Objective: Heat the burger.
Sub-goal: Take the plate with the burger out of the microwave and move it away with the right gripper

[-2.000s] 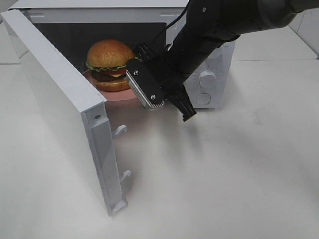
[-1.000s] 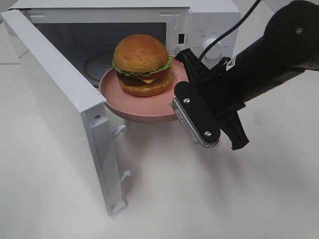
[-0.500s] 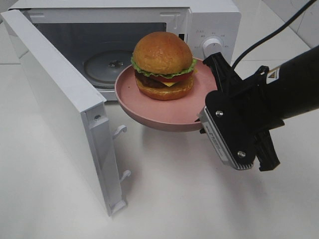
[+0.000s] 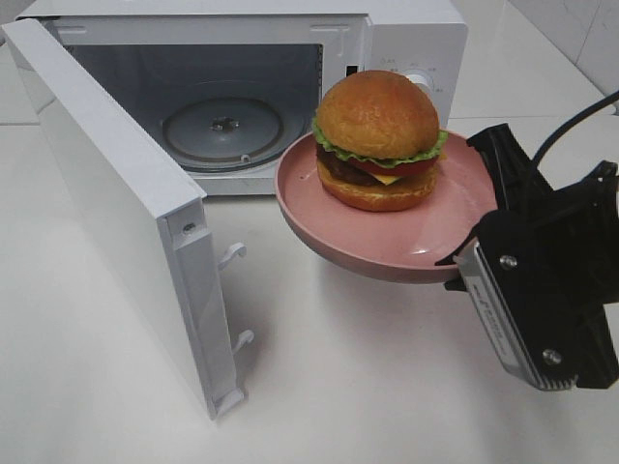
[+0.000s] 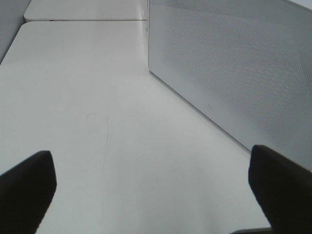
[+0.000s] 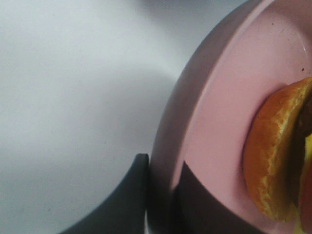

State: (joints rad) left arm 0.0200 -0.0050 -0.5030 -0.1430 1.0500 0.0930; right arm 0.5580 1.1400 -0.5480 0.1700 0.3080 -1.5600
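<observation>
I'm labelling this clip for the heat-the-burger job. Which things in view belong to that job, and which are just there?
Part of the job:
- burger
- pink plate under it, pinched at its rim by the right gripper
- microwave, door open, glass turntable bare

Just there:
- left gripper, open over the white table

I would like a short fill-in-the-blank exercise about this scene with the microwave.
1. The burger sits on a ____ plate.
2. The right gripper grips the plate by its ____.
3. The microwave door stands ____.
4. The left gripper holds ____.

Missing words: pink; rim; open; nothing
</observation>
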